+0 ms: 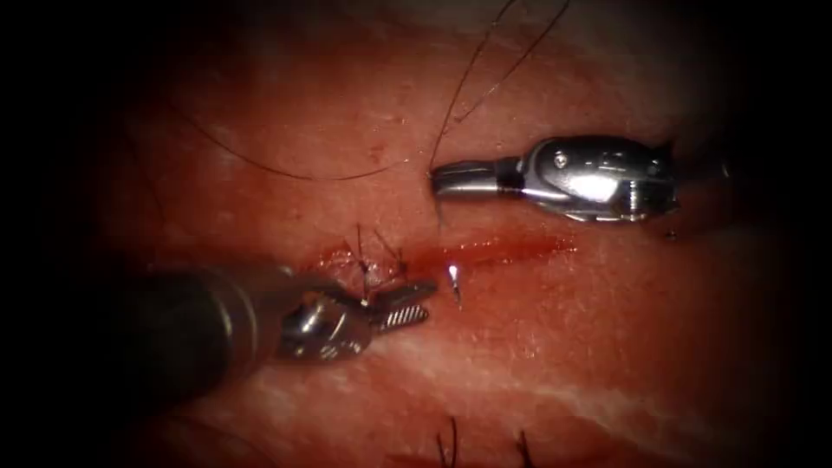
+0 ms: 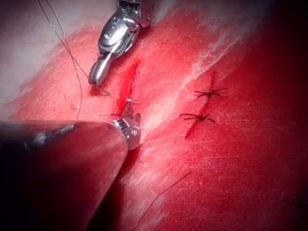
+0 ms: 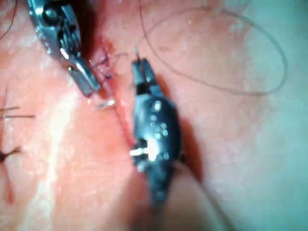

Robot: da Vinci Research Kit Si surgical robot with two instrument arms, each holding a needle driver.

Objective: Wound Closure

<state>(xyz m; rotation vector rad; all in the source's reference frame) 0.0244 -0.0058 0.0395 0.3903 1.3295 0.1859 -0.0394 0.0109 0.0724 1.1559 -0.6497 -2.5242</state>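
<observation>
Our right tool (image 1: 438, 179) was shut on the needle's tail end above the cut (image 1: 485, 251). Our left tool (image 1: 416, 305) was open, empty, beside the needle (image 1: 453, 282) poking from the tissue (image 1: 607, 329).

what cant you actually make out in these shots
- Needle: a bright tip shows in the endoscope view just below the cut; the middle of its curve is hidden by the tissue.
- Right tool: shut on the needle's tail end; the grip point is too small to see.
- Left tool: open, holds nothing.
</observation>
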